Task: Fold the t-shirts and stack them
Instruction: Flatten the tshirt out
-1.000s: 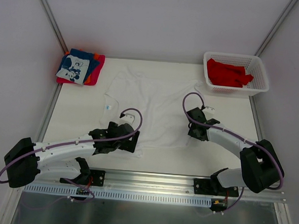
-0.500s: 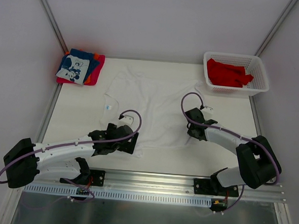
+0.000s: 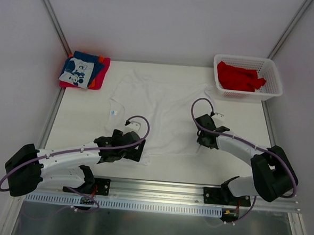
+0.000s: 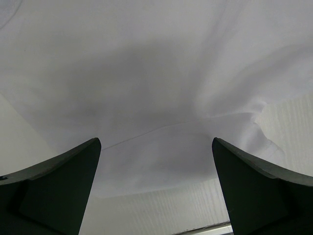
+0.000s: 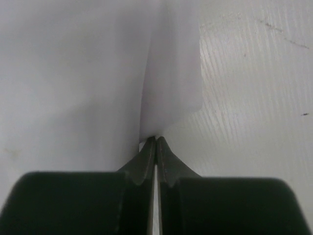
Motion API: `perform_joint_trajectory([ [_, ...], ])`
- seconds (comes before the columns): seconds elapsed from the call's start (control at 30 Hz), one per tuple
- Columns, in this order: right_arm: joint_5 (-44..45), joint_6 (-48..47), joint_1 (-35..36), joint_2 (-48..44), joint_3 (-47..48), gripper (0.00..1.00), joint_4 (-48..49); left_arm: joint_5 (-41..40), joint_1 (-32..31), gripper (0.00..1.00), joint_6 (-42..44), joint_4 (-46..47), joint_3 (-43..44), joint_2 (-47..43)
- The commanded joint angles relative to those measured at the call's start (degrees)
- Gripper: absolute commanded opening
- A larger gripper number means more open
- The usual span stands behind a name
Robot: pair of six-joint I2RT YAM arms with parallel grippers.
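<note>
Across the table (image 3: 82, 118) lies the white shirt (image 3: 163, 104), spread open and nearly flat, not yet folded. At the far right corner stands the basket (image 3: 245, 94), holding the red shirts (image 3: 237, 77) in a loose heap. At the far left corner sits the stack (image 3: 84, 70) of folded shirts, blue with a white print on top and red and orange under it.

Both arms reach in over the near edge of the white shirt. The left gripper (image 4: 155, 147) hovers over the near left corner with its fingers spread wide, and the hem runs between them below. Whether the tips touch the cloth I cannot tell.

What has changed is on the right. A second ago the right gripper (image 5: 155, 142) stood partly open at the near right edge of the shirt; now its fingers are pressed together, and the wrist view shows a narrow fold of white cloth rising straight from the tips. It seems to be pinching the shirt's edge, though how deep the bite goes is hard to see. The arm itself has hardly moved.

So one corner is gripped and the other is not. The fold probably has to wait for the left gripper to drop and close on its corner, so both can lift the near edge together
</note>
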Motion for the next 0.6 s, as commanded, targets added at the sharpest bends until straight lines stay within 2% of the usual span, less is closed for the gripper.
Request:
perform_joint_trajectory([
  [0.0, -1.0, 1.7, 1.0, -4.7, -0.8, 0.0, -6.5, -1.2, -0.5, 0.99, -0.1, 0.8, 0.8, -1.1],
  [0.33, 1.1, 3.9, 3.8, -24.2, -5.5, 0.01, -19.4, -0.6, -0.6, 0.99, 0.5, 1.1, 0.9, -2.9],
  [0.57, 1.1, 4.1, 3.8, -25.7, -6.8, 0.01, -21.2, 0.1, -0.6, 0.99, 0.7, 1.0, 1.3, -2.7],
])
